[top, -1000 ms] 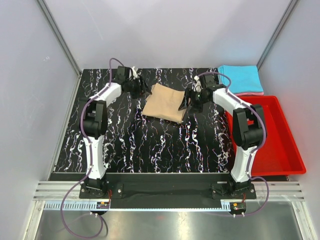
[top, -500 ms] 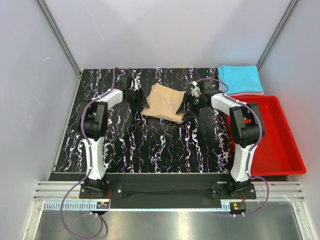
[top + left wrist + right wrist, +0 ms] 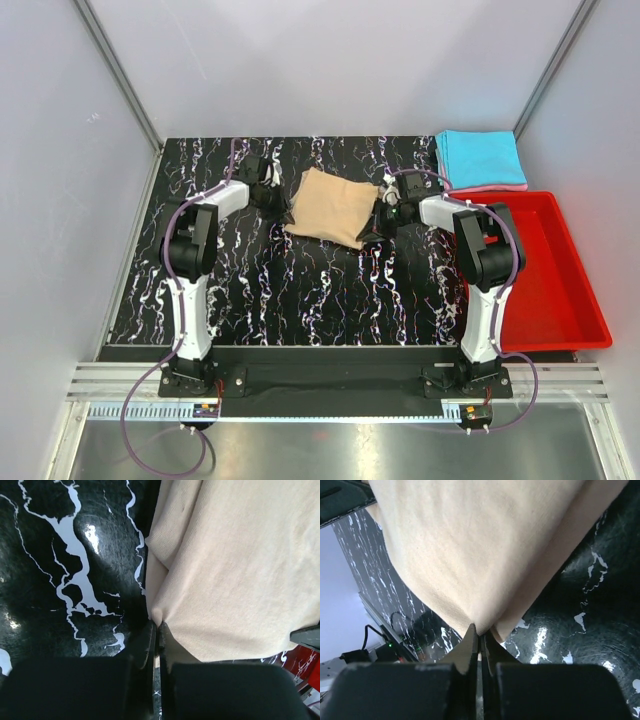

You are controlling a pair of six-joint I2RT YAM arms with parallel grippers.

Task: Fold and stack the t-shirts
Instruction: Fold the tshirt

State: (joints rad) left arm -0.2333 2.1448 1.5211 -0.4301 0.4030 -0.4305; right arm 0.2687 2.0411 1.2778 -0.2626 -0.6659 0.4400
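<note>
Left pincer (image 3: 156, 629) was shut on the tan t-shirt (image 3: 330, 205) left edge, right pincer (image 3: 480, 630) on its right edge. Shirt lay folded mid-back on table (image 3: 300, 290). Cyan t-shirt (image 3: 480, 158) sat atop pink t-shirt (image 3: 505, 187), back right.

The right claw (image 3: 479, 639), its jaws pressed together, pinches a layered corner of the tan t-shirt (image 3: 480, 545), whose soft cloth fills the upper part of the view. A glossy black desk (image 3: 590, 605) with white veining shows on both sides of the cloth.
</note>
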